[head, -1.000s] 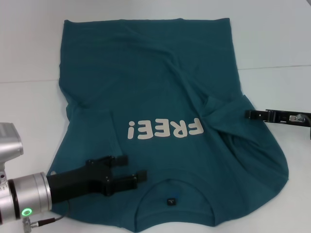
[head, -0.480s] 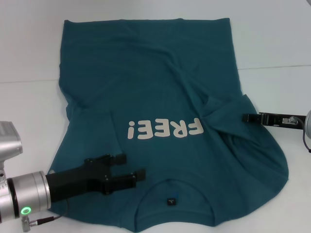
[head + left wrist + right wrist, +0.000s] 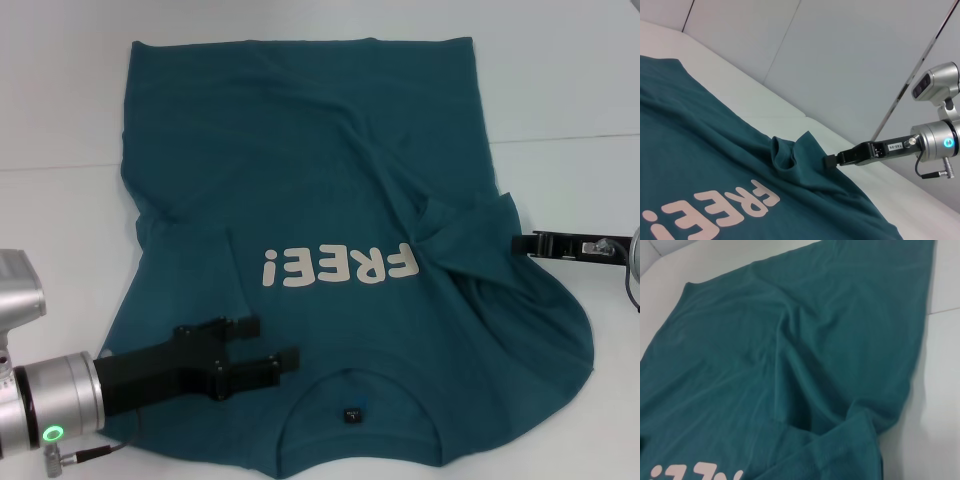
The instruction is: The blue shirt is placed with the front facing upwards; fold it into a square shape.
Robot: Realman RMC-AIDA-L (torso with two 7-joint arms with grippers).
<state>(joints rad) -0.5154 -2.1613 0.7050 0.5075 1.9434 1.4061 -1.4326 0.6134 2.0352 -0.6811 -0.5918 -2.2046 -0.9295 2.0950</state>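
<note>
The blue shirt [image 3: 320,180] lies front up on the white table, with its cream lettering [image 3: 340,266] upside down to me and the neck label [image 3: 352,413] nearest me. Its right sleeve [image 3: 470,235] is folded inward over the body. My left gripper [image 3: 270,342] is open and empty, low over the shirt's shoulder beside the collar. My right gripper [image 3: 520,243] is at the outer edge of the folded sleeve. It also shows in the left wrist view [image 3: 830,161], touching or just off the sleeve [image 3: 790,155]. The right wrist view shows mostly wrinkled shirt fabric [image 3: 790,365].
The white table [image 3: 60,220] surrounds the shirt, with bare strips to the left, right and far side. A seam line [image 3: 570,137] crosses the table behind the right gripper. A grey wall [image 3: 840,60] stands beyond the table.
My right gripper first edged in toward the folded sleeve, then drew back a little to the right. The sleeve stays folded. My left arm has barely moved.
</note>
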